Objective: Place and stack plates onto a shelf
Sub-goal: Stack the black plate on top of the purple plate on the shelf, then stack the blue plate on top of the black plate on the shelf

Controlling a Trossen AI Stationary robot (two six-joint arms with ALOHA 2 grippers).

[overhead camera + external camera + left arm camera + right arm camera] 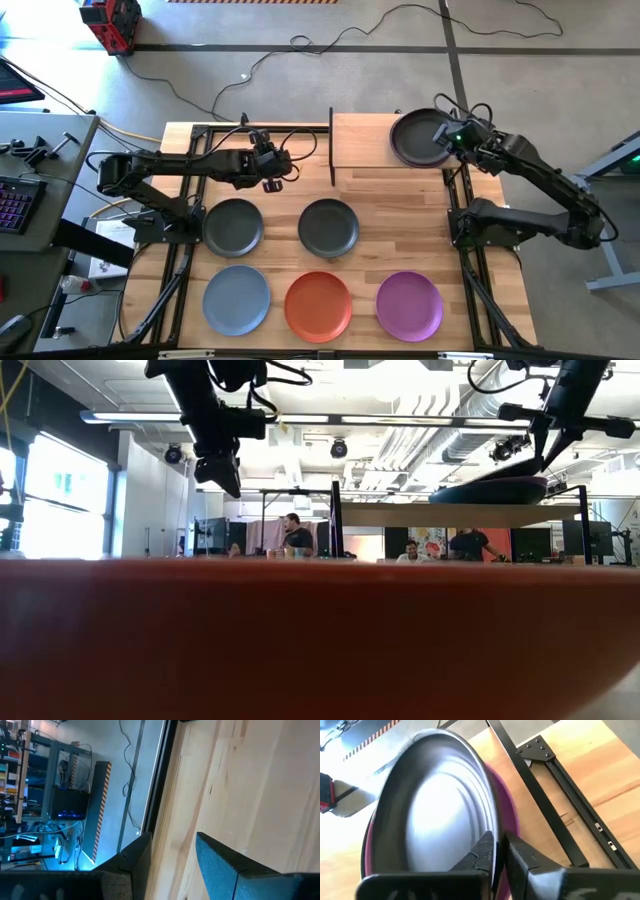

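My right gripper (pixel 447 134) is over the shelf (pixel 362 140), shut on a dark grey plate (pixel 435 810) that lies over a purple plate (pixel 509 820) on the shelf board (pixel 450 515). My left gripper (pixel 272 172) hangs open in the air left of the shelf, holding nothing; its wrist view shows the wooden tabletop (pixel 240 785) and the floor beyond it. Flat on the table lie two dark grey plates (pixel 233 226) (pixel 328 226), a light blue plate (pixel 237 299), an orange plate (pixel 318 305) and a purple plate (pixel 409 305). My right gripper pinches the dark grey plate's rim (pixel 490 827) on the side toward the table's right edge, one finger inside the rim and one outside. The fingers (pixel 482 852) come slanting down from the right. The plate rests on the purple plate below it.
Black frame rails (pixel 555 775) run along the table beside the shelf, and a black post (pixel 331 145) stands at the shelf's left end. The orange plate (pixel 320 640) fills the bottom of the low view. People sit in the room behind.
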